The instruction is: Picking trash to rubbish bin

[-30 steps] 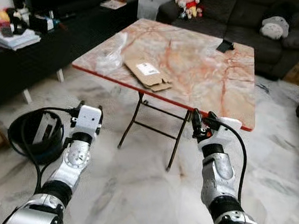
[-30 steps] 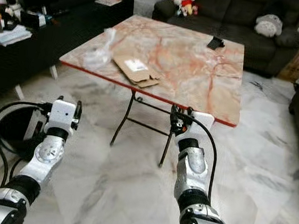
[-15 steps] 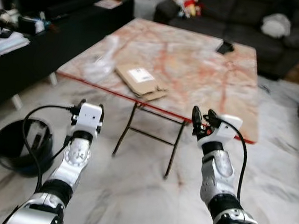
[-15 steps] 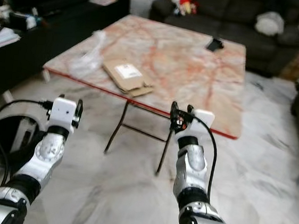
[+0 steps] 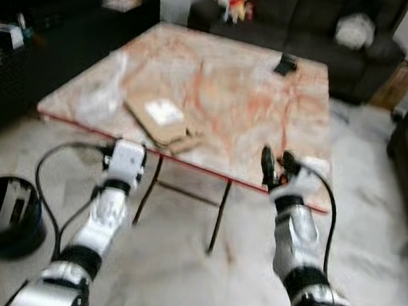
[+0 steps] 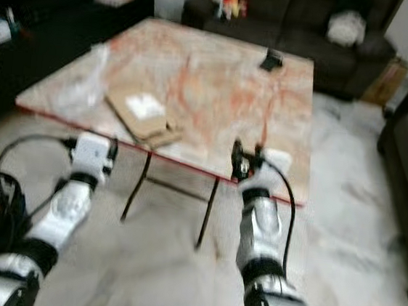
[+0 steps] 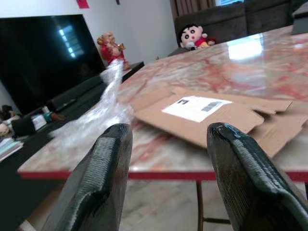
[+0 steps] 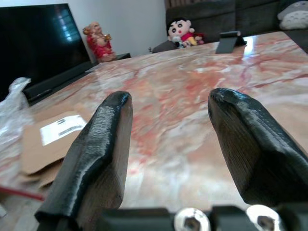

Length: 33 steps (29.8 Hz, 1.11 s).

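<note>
On the marble worktop (image 5: 254, 92), a flattened cardboard box (image 7: 216, 113) lies near the front edge, with crumpled clear plastic (image 7: 103, 108) beside it. Both look light; the stiff cardboard likely grips best at its near edge. The left tool (image 7: 166, 180) and right tool (image 8: 171, 154) hover before that edge, fingers spread, empty.

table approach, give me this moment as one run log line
phase: approaching table | left gripper: open, empty, facing cardboard and plastic wrap | right gripper: open, empty, at table edge | bin: on floor, robot's left
</note>
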{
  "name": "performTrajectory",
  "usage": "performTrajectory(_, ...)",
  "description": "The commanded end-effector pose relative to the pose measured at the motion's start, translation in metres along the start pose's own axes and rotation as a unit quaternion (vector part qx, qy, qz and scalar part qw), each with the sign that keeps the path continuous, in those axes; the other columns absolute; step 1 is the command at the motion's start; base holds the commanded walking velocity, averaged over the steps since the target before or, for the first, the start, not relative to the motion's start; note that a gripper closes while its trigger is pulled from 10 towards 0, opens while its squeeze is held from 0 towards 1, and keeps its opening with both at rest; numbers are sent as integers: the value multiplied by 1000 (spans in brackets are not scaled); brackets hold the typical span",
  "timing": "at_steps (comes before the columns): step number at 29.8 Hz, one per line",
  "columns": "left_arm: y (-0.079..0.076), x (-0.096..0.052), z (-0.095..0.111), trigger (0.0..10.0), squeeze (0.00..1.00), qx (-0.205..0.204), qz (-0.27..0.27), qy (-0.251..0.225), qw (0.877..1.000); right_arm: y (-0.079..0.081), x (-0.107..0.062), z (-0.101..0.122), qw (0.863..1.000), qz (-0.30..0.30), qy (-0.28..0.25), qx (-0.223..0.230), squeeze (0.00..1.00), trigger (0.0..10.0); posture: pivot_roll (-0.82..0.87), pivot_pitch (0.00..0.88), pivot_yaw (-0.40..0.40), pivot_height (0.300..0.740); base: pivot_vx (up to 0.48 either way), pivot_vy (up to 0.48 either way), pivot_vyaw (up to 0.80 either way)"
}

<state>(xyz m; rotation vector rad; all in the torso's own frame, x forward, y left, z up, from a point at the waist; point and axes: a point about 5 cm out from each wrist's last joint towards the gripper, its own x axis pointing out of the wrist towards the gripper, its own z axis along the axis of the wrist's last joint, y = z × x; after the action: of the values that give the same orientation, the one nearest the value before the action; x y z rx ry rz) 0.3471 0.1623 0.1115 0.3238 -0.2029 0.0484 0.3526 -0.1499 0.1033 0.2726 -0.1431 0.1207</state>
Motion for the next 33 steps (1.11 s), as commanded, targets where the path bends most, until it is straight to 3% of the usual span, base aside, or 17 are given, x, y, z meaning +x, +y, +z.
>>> performTrajectory(1, -7, 3, 6, 10000, 0, -12, -5, -7, 1000, -9, 0, 6, 1000, -11, -8, -10, 0, 10000, 210, 0, -64, 740, 450, 0, 0)
performTrajectory(8, -7, 4, 7, 10000, 0, -13, -4, -9, 1000, -8, 1, 6, 1000, -5, -6, -24, 0, 10000, 212, 0, -67, 740, 452, 0, 0)
performTrajectory(13, -7, 4, 7, 10000, 0, -13, -5, -8, 1000, -7, 1, 6, 1000, -2, -3, -29, 0, 10000, 212, 0, -67, 740, 450, 0, 544)
performTrajectory(33, -8, 4, 7, 10000, 0, -13, -4, -7, 1000, -8, 0, 4, 1000, -4, 2, -19, 0, 10000, 212, 0, -70, 740, 451, 0, 0)
